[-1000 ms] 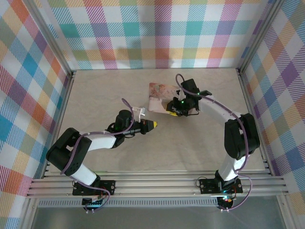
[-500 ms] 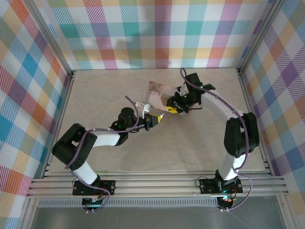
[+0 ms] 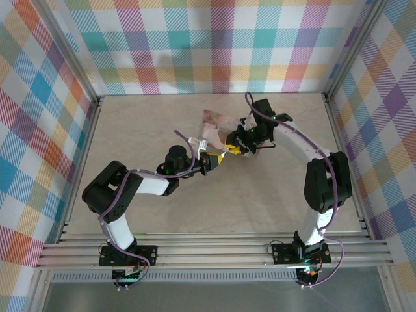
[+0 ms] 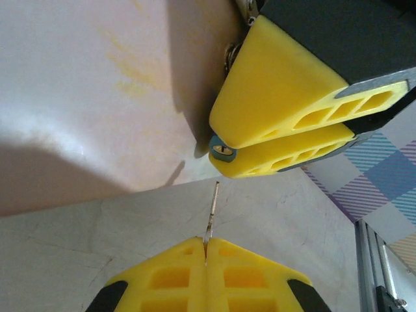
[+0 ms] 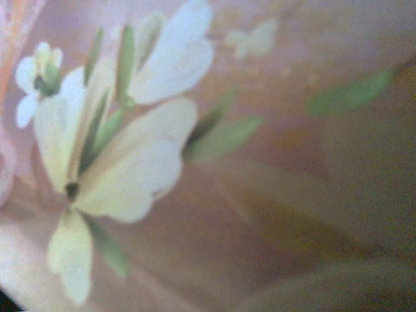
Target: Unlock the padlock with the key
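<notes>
The key [image 4: 210, 211] is a thin metal blade sticking up from my left gripper [image 4: 205, 244], whose yellow fingers are shut on it. Its tip stands a short way below the padlock [image 4: 222, 151], a small teal body with a brass keyhole facing the key. My right gripper [image 4: 229, 142] is shut on the padlock, and its yellow fingers [image 4: 279, 91] come in from the upper right. From above, the left gripper [image 3: 218, 158] and right gripper [image 3: 233, 147] nearly meet at mid-table.
A pink box with a flower print [image 3: 213, 125] lies tilted just behind the grippers; its side [image 4: 97, 84] and print [image 5: 117, 149] are very close. Plaid walls and an aluminium rail [image 4: 377, 260] border the beige table [image 3: 273, 195].
My left arm has swung up and to the right, bringing the key close under the padlock. The right gripper shifted slightly up and right early on, then held still.
</notes>
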Motion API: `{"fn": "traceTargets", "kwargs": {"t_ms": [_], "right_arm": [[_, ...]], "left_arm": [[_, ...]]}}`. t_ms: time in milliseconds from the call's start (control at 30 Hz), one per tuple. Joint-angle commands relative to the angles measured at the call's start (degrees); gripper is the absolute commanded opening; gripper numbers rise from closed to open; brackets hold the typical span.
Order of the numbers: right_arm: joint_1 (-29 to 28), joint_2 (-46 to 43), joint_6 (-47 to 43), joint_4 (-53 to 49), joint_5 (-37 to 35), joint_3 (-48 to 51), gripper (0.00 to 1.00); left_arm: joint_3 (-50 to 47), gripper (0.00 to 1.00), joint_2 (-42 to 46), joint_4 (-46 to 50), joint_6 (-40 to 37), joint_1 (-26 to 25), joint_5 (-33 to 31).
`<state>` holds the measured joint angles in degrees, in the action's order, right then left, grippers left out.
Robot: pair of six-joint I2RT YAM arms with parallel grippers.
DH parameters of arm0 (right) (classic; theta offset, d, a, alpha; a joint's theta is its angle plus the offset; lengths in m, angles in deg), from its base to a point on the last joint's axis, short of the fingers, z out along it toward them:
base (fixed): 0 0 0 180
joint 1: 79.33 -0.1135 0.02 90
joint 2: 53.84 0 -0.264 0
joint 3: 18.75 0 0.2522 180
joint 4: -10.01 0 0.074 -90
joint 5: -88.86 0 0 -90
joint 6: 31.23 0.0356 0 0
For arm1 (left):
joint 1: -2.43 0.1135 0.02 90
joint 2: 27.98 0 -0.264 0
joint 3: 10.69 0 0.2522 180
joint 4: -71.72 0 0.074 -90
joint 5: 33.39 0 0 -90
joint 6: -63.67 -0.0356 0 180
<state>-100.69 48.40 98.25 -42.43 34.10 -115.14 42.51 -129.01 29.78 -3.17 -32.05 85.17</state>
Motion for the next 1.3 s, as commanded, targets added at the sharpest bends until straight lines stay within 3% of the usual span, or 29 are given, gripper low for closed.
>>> {"fn": "traceTargets", "kwargs": {"t_ms": [0,1267], "right_arm": [[0.28,-0.10,-0.73,0.61,3.20,-1.92,0.00],[0.29,0.51,0.53,-0.12,3.52,-2.70,0.00]], "left_arm": [[1.76,0.00,-0.93,-5.15,0.74,-0.44,-0.24],[2.84,0.00,-0.12,-4.15,0.40,-0.67,-0.21]]}}
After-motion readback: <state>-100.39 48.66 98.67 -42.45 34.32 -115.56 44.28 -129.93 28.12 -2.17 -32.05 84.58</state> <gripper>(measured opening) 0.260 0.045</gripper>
